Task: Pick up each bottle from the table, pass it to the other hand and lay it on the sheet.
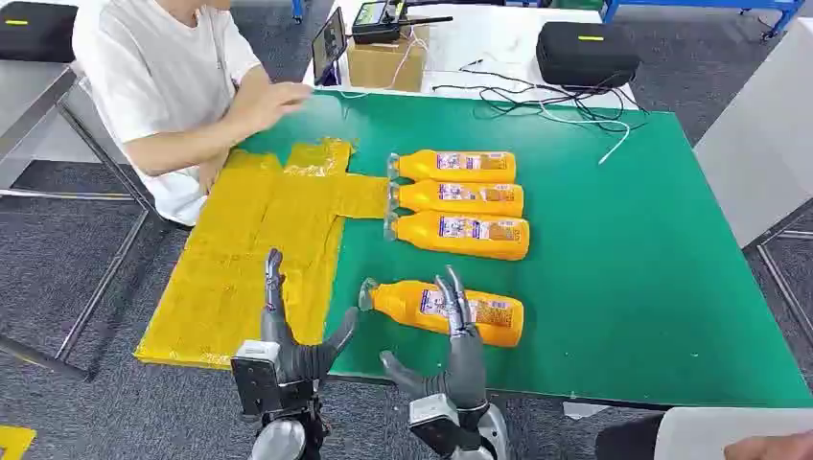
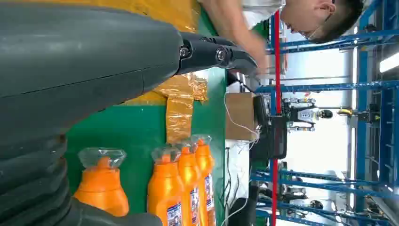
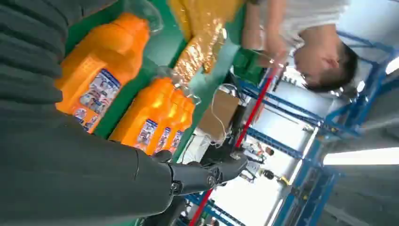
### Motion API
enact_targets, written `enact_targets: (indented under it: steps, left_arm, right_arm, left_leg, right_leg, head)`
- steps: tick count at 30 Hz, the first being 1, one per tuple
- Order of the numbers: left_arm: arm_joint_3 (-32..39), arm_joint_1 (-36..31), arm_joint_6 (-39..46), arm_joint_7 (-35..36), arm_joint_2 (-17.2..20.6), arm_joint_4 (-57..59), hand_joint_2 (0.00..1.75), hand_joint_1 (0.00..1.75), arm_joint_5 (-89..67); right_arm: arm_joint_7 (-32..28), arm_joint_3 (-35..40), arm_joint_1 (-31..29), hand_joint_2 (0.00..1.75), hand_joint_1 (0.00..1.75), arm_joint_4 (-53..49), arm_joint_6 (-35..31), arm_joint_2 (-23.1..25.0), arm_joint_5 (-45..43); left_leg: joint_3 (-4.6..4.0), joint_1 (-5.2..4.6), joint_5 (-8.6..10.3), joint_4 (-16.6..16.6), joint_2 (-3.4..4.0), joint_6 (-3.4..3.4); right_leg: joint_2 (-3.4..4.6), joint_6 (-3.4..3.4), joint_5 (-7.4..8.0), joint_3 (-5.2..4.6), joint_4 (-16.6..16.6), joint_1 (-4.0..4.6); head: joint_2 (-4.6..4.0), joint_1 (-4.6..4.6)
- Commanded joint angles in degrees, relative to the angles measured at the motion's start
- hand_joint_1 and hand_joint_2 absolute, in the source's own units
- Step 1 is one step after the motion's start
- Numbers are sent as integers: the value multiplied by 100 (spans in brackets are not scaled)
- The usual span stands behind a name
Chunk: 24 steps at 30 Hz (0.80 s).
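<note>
Orange bottles (image 1: 451, 309) with blue-and-white labels lie on a green table (image 1: 633, 268) beside a yellow sheet (image 1: 249, 259).

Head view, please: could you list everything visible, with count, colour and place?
bottles: four, orange, lying on the table; three side by side, one nearer the robot.
sheet: one, yellow, left part of the table.
table: one, green.
cardboard box: one, brown, far side.
cases: two, black, one on the far side, one at the far left.
cables: black and white, far edge.
person: one, white shirt, far left.
left robot hand: open, over the sheet's edge.
right robot hand: open, at the near bottle.
</note>
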Motion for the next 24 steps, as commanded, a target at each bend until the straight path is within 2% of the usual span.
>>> enact_targets:
  steps: [1,3,4,6,7,17,18,19,21,24]
  left_arm:
    - [-241,-45,-12,13,89,158,175,0,-48]
    - [-226,-30,-22,13,100,148,175,0,-36]
    - [-206,-1,-13,13,108,117,175,0,-50]
    - [-203,20,-15,13,121,94,175,0,-53]
    - [-149,67,-11,13,126,39,175,0,-39]
    - [-116,96,33,13,147,5,175,0,-80]
    - [-107,83,96,13,134,33,175,0,-111]
    - [-161,63,204,13,151,18,175,0,-182]
    - [-169,61,112,13,159,63,175,0,-97]
    - [-211,74,109,13,203,44,175,0,-121]
  right_arm:
    - [-70,-1217,-249,175,0,244,-66,-111,1186]
    - [-61,-1256,-263,175,0,267,-66,-167,1258]
    - [256,-1415,-279,175,0,425,-66,-189,1997]
    - [349,-1365,-316,175,0,596,-66,-259,2114]
    - [937,-1204,-457,0,0,1003,327,-461,2384]
    - [925,-1243,-513,0,0,1208,190,-521,2310]
    - [938,-1206,-556,175,0,1305,29,-502,2388]
    - [969,-1129,-575,175,0,1387,-66,-553,2668]
    - [996,-1122,-554,175,0,1359,-28,-547,2493]
    - [1654,-1118,-701,175,0,1463,0,-760,3187]
  left_leg:
    - [20,9,-7,-1,8,-10]
    - [18,8,-9,3,20,-11]
    - [20,12,-10,3,18,-13]
    - [14,5,-2,-3,1,-8]
    - [17,10,-7,1,10,-11]
    - [11,3,-3,-4,14,-6]
    - [18,8,-8,-3,21,-10]
    - [12,3,-3,-5,9,-7]
    - [14,7,-5,-3,14,-8]
    - [16,6,-4,-3,15,-9]
  right_leg:
    - [4,-14,-2,23,-10,10]
    - [13,-16,-2,18,-4,9]
    - [10,-19,-3,22,-5,13]
    - [-2,-11,-1,16,-7,6]
    - [6,-16,-2,20,-7,11]
    - [11,-7,1,10,-7,3]
    - [16,-14,0,18,-9,10]
    - [6,-9,-1,12,-6,4]
    - [12,-11,1,14,-8,8]
    - [11,-12,1,16,-8,7]
  head:
    - [0,0]
    - [0,0]
    - [0,0]
    - [0,0]
    - [0,2]
    - [0,0]
    - [0,0]
    - [0,0]
    - [0,0]
    - [0,2]
